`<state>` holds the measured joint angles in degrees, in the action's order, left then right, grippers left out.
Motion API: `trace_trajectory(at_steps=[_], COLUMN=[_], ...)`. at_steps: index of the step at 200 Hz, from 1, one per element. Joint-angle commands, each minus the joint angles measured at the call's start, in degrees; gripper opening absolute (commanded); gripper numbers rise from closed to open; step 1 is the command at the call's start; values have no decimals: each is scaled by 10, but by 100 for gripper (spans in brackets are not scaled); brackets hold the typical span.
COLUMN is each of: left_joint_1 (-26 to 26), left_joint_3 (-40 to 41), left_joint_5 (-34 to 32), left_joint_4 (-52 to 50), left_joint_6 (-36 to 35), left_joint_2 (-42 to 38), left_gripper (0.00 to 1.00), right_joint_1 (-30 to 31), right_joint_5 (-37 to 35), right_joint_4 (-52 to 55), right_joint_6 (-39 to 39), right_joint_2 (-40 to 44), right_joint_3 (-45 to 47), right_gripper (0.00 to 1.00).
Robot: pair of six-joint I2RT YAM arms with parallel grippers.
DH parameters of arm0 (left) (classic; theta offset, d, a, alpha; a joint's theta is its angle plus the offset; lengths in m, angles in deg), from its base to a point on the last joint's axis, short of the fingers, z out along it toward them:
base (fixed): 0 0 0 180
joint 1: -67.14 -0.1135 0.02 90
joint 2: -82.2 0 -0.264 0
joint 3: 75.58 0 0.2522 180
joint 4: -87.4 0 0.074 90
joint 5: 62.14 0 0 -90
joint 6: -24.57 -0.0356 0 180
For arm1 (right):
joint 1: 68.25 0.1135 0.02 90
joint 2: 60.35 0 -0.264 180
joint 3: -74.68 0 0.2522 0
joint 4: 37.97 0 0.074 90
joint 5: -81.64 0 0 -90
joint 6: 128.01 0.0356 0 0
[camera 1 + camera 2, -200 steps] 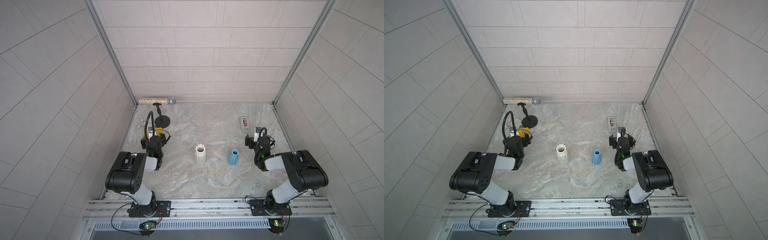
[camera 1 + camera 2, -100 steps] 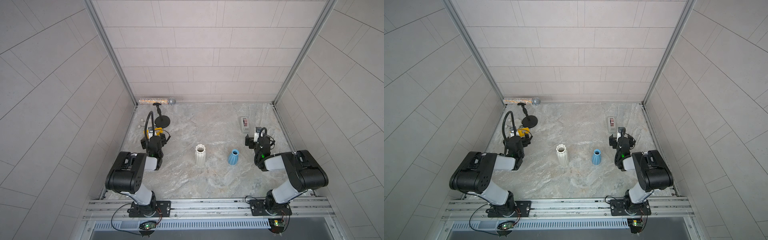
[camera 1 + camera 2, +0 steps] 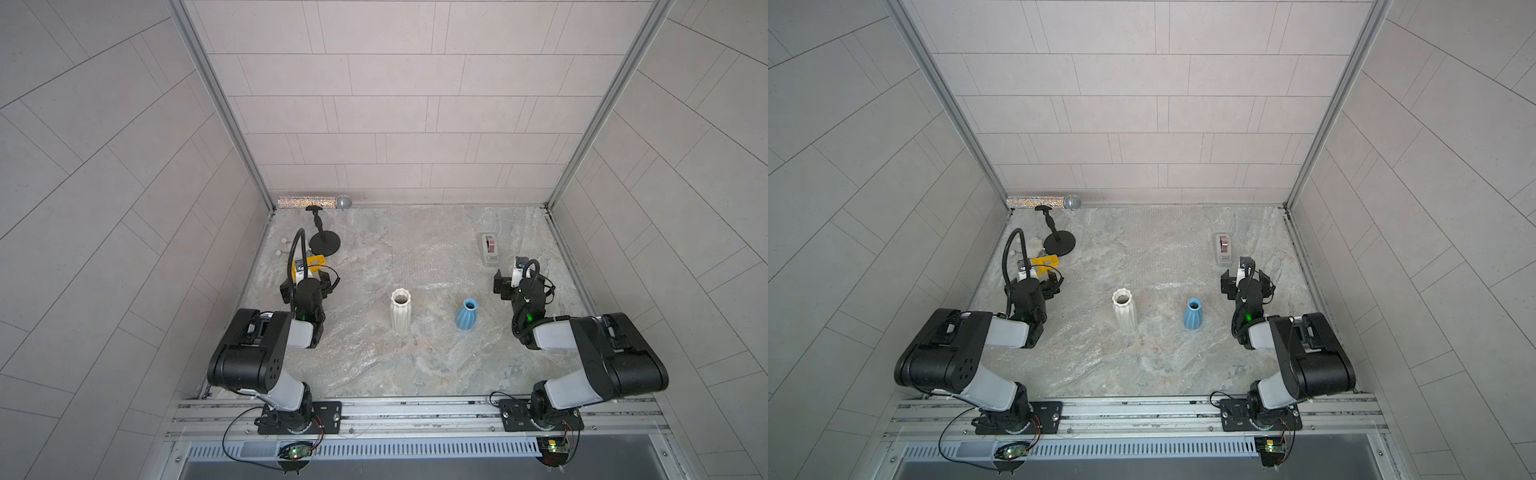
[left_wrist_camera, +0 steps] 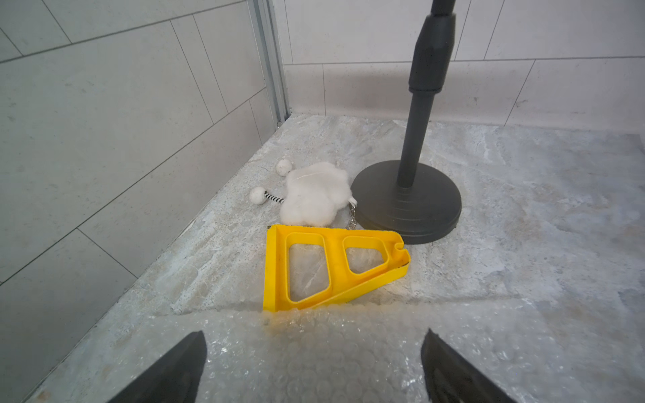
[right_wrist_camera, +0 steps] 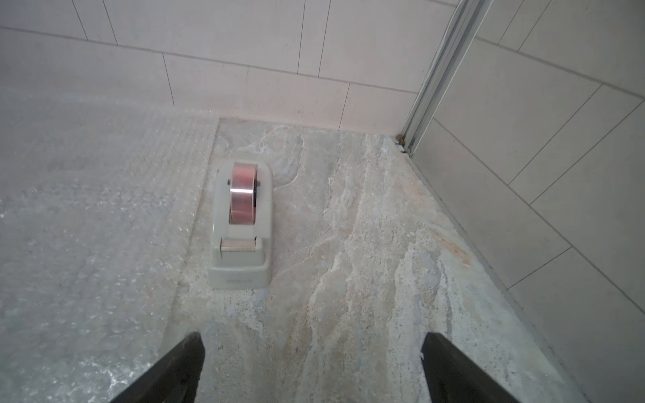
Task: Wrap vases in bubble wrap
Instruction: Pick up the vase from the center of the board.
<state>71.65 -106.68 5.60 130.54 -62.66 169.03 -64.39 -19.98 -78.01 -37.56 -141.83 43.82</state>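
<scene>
Only the arms moved slightly over the last second. Marble-look tabletop (image 3: 415, 365), tiled walls (image 3: 415, 104). White ribbed vase (image 3: 401, 309) stands upright mid-table, with the blue vase (image 3: 467, 314) at its 3 o'clock, apart. Bubble wrap (image 3: 428, 249) lies flat at their 12. Left gripper (image 4: 314, 335) and right gripper (image 5: 310, 336) sit low, jaws spread, empty.

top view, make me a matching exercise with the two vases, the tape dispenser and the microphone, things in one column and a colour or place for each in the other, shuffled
Things
1. taller vase
2. shorter vase
3. tape dispenser
4. microphone

Colour or place
a. light blue
b. glittery silver
c. white
d. beside the edge of the bubble wrap

Pairs: 1-c, 2-a, 3-d, 4-b
</scene>
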Motion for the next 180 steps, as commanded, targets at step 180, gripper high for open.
trace_trajectory(at_steps=[180], left_joint_1=[3], left_joint_3=[-237], left_joint_5=[303], left_joint_4=[-679], left_joint_6=[343], left_joint_2=[-340], left_gripper=[100], right_joint_1=[99], right_joint_5=[-2], right_joint_4=[783], right_joint_6=[238], right_joint_2=[371], right_joint_3=[-216], right_gripper=[99])
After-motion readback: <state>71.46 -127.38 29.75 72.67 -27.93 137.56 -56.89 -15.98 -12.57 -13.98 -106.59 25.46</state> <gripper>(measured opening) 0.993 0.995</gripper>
